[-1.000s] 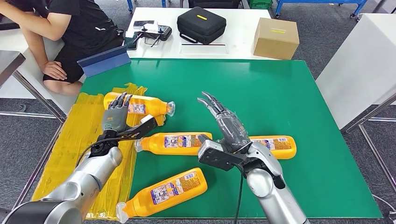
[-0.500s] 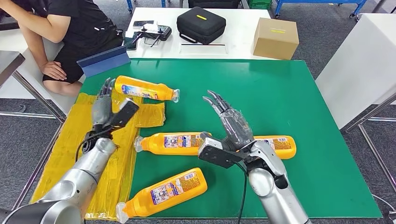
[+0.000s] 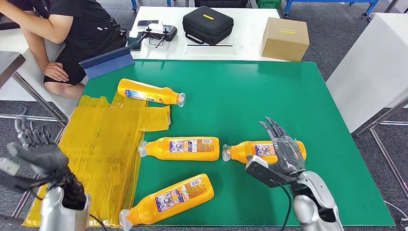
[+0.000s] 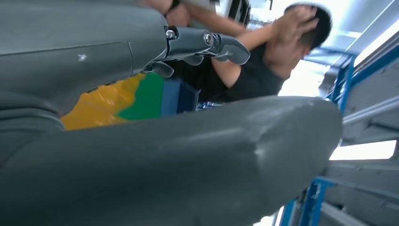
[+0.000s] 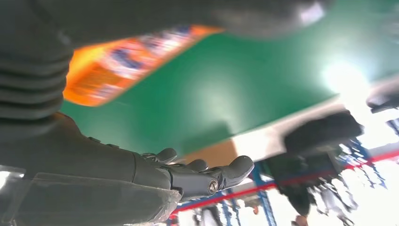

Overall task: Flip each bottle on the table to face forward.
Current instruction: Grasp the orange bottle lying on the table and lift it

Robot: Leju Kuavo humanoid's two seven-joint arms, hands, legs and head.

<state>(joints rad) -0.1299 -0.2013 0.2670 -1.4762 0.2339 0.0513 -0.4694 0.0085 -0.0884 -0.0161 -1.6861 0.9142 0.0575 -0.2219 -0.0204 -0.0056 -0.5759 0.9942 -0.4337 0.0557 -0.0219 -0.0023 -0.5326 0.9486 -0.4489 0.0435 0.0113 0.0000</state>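
Four orange bottles are lying flat on the green counter (image 3: 288, 96). One bottle (image 3: 150, 92) sits near the far left corner, cap pointing right, right at the edge of the yellow sheet (image 3: 101, 144) that covers the left side. The middle bottle (image 3: 179, 148) lies roughly in the center with its cap to the left, and just right of it there's another bottle (image 3: 255, 150), cap also left. The last bottle (image 3: 168, 197) is tilted by the near edge. The right hand (image 3: 284, 149) hangs over that right-side bottle, fingers spread and grasping nothing. The left hand (image 3: 36, 149) is off past the left edge, fingers released and loose too. A person (image 3: 72, 33) sits beyond the far left corner.
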